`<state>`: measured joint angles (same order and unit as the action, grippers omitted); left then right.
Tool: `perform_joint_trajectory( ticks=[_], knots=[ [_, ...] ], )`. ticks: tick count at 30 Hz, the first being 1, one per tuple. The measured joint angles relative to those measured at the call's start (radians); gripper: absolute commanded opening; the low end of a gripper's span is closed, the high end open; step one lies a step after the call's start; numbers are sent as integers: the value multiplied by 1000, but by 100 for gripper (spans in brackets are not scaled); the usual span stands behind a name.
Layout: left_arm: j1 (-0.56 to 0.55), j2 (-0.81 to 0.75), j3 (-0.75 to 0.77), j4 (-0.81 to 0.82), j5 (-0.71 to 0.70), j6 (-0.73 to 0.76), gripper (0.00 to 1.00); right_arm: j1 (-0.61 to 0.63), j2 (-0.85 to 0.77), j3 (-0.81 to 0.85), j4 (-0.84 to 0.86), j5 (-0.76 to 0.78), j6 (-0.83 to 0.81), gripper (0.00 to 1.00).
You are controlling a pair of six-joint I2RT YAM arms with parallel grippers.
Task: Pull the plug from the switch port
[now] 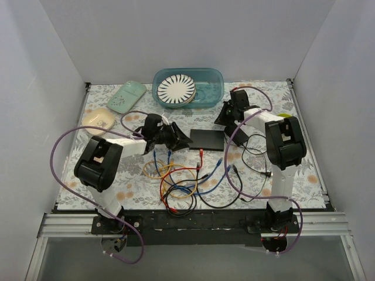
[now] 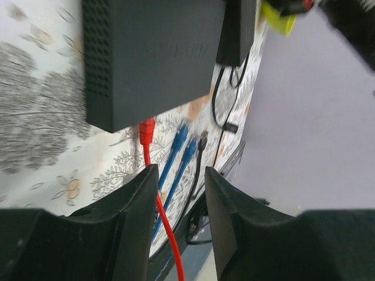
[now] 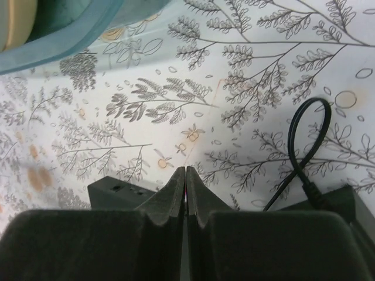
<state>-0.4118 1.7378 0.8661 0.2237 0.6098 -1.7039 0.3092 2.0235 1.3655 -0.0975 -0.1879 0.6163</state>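
The black switch point(image 1: 207, 139) lies flat at mid-table. A red plug point(image 1: 201, 153) sits at its near edge; in the left wrist view the red plug point(image 2: 146, 130) meets the edge of the switch point(image 2: 146, 58) and looks seated in a port. My left gripper point(image 1: 180, 139) is open just left of the switch. In its own view the left gripper point(image 2: 180, 181) is short of the plug, and the red cable point(image 2: 163, 216) runs between the jaws by the left finger. My right gripper point(image 1: 224, 119) is shut and empty at the switch's far right corner, and its own view point(image 3: 186, 171) shows the switch corner point(image 3: 117, 190).
Two blue plugs point(image 2: 183, 143) and a black plug point(image 2: 203, 137) lie loose beside the red one. A tangle of cables point(image 1: 181, 181) covers the near table. A teal bin point(image 1: 214, 79) holds a striped plate point(image 1: 176, 88). A green dish point(image 1: 126, 96) and a beige dish point(image 1: 98, 122) sit far left. A black power cord point(image 3: 304, 146) loops right.
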Motion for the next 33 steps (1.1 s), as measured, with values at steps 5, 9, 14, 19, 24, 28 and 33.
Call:
perform_joint_trajectory(
  ticks=[5, 9, 14, 19, 24, 28, 33],
  knots=[
    [-104, 91, 12, 31, 33, 4, 36, 7, 49, 36, -43, 5, -10, 9],
    [-111, 126, -9, 40, 33, 2, 37, 15, 46, 1, -41, -6, -16, 9],
    [-105, 174, -10, 48, 35, 3, 37, 27, -26, -113, 0, -5, -19, 9],
    [-102, 205, 1, 89, 57, -5, 37, 51, -82, -195, 20, -6, -19, 9],
    [-102, 207, -2, 106, 56, -21, 37, 62, -117, -241, 38, 5, -21, 9],
    [-102, 207, -5, 115, 54, -25, 35, 71, -177, -273, 24, 26, -30, 9],
    [-102, 207, -18, 134, 54, -27, 30, 144, -309, -326, 54, -5, -36, 9]
  ],
)
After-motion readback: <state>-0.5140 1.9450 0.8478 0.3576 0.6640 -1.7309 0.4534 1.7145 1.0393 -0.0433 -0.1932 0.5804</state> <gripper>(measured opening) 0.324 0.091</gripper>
